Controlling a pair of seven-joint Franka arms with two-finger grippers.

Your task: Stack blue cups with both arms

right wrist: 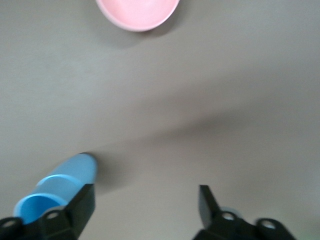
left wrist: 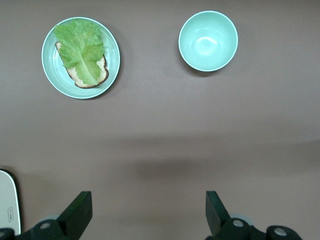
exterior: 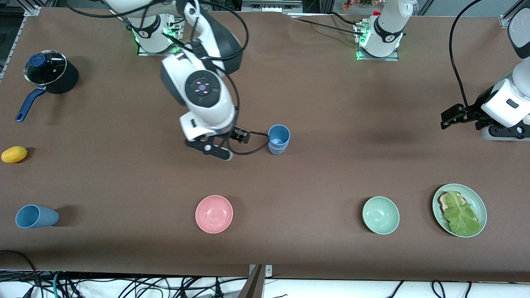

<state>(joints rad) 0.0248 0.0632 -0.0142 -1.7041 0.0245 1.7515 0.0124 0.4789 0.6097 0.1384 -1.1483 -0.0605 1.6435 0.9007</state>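
The right gripper [exterior: 232, 142] is seen just beside the stacked cups [exterior: 278, 139], on the side toward the right arm's end of the table; its fingers [right wrist: 82, 202] are spread wide and nothing is held between them; in the right wrist view the stack [right wrist: 57, 190] lies outside one finger, apart from the gap. The right arm [exterior: 203, 89] is bent down steeply from its base, its wrist turned toward the table. The left gripper [exterior: 455, 116] is held over the left arm's end of the table, its fingers [left wrist: 77, 212] parted wide with only bare table between them; the left arm [exterior: 507, 103] waits there.

The stack is made of two blue cups, one nested inside the other, standing upright and open upward, the outer rim showing just below the inner one. A third blue cup [exterior: 35, 216] lies on its side near the front edge, at the right arm's end of the table, well apart from the stack.

The table [exterior: 323, 174] is covered in plain brown; a pink bowl [exterior: 214, 214] and a green bowl [exterior: 380, 215] stand nearer the front camera than the stack; a green plate [exterior: 480, 205] carries toast [exterior: 444, 202] under a lettuce leaf [exterior: 461, 215]. A lidded black pot [exterior: 49, 72] with a blue handle and a lemon [exterior: 14, 154] sit at the right arm's end. Cables [exterior: 124, 287] are seen along the front edge.
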